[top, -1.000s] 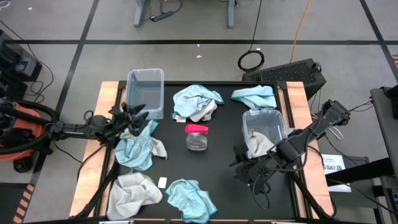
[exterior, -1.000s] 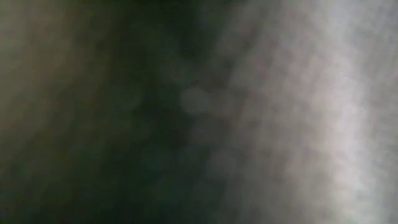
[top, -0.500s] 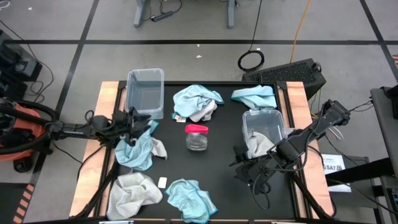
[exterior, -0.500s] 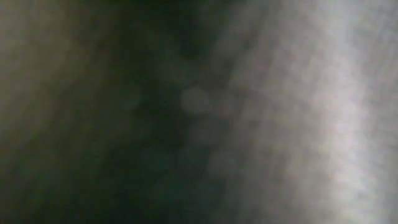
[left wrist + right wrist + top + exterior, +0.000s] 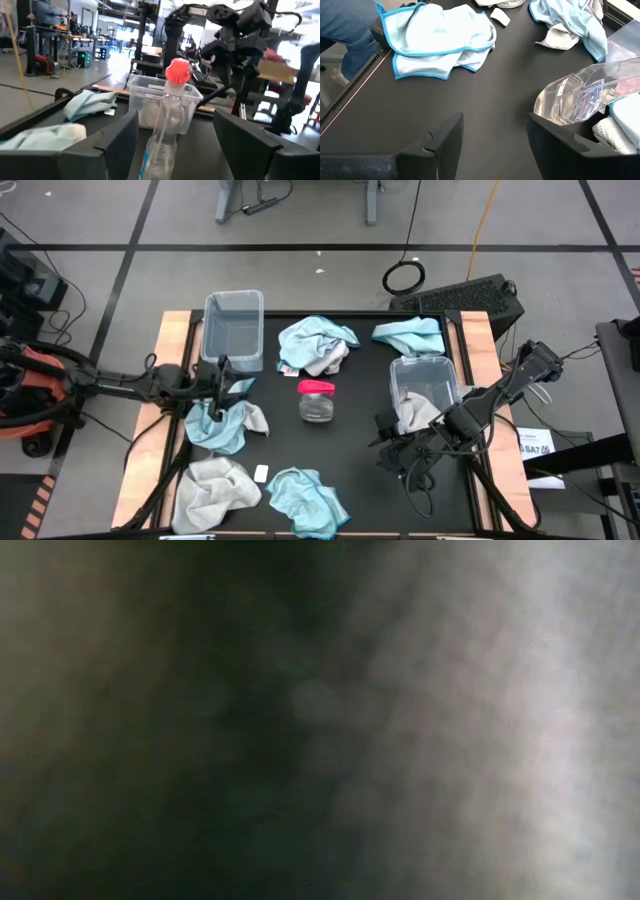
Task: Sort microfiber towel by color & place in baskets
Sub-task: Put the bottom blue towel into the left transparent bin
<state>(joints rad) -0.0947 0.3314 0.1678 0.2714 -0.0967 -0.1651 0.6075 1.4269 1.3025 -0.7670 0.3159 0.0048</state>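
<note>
Black tabletop [image 5: 350,450] with wooden side strips, grey workshop floor around it; low view is a blur, nothing usable.

From my seat, left gripper [image 5: 222,376] sits at the table's left side, just in front of the empty basket [image 5: 234,328] and over the top edge of a blue towel [image 5: 220,423]. From above I can't tell if it touches the cloth. Its wrist view shows the two fingers [image 5: 119,139] spread wide with nothing between them (open, no grasp). Past them I see the clear spray bottle with a pink-red head [image 5: 168,117], and beyond that the second basket [image 5: 162,102] with a pale cloth inside.

Right gripper [image 5: 398,450] waits near the table's right front, just in front of that second basket [image 5: 424,393], which holds a grey towel [image 5: 418,410]. Its fingers [image 5: 445,135] also stand apart, empty, over bare black surface.

Outward from there: bottle [image 5: 316,400] stands mid-table between the two baskets. Blue-and-grey towel heap [image 5: 317,345] lies behind the bottle, beside the empty basket. Another blue towel [image 5: 410,335] lies at the back right, just behind the second basket. Front left has a grey towel [image 5: 214,490], a small white tag [image 5: 261,473] next to it, and one more blue towel [image 5: 305,498] at the front edge.
</note>
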